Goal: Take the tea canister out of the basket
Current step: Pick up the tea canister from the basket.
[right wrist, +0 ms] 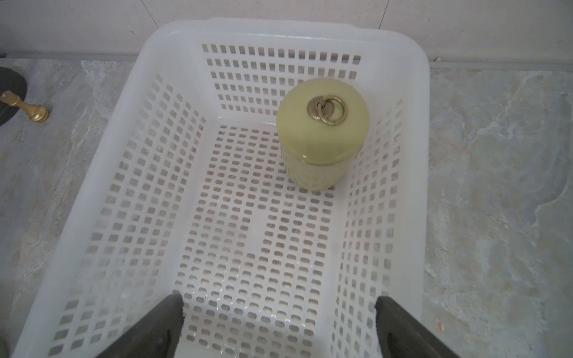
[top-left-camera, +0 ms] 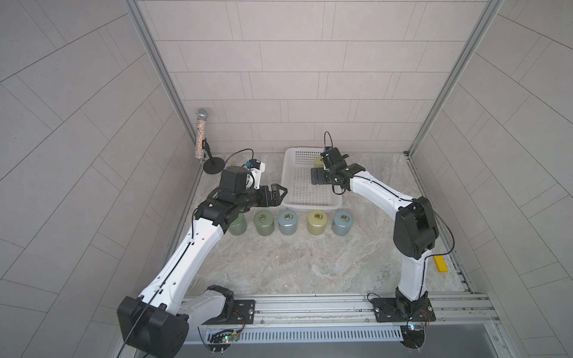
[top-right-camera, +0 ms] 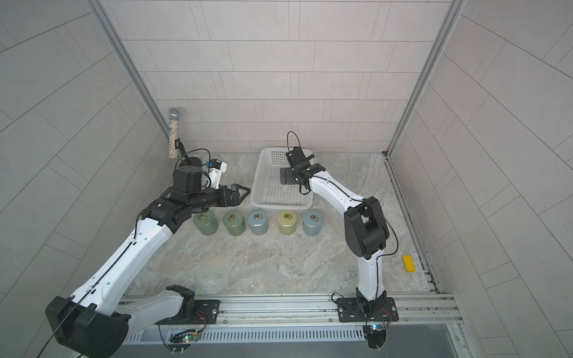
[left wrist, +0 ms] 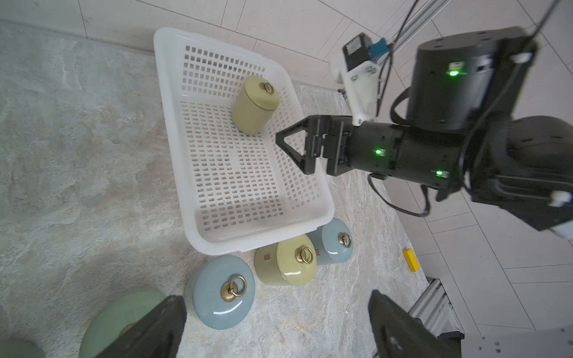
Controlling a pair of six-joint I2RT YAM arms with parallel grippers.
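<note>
Right tool point(right wrist: 279, 299), left tool point(left wrist: 277, 296) gaping, empty; tea canister point(right wrist: 322, 133) upright, long axis vertical.

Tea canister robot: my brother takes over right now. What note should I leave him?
Left claw: open, empty, beside the basket.
Right claw: open, empty, above the basket, not touching the tea canister.
Tea canister: yellow-green, upright in the basket's far right corner.
Done: five other canisters already stand in a row outside the basket.
To do: grip the tea canister, lift it out, set it on the table.
</note>
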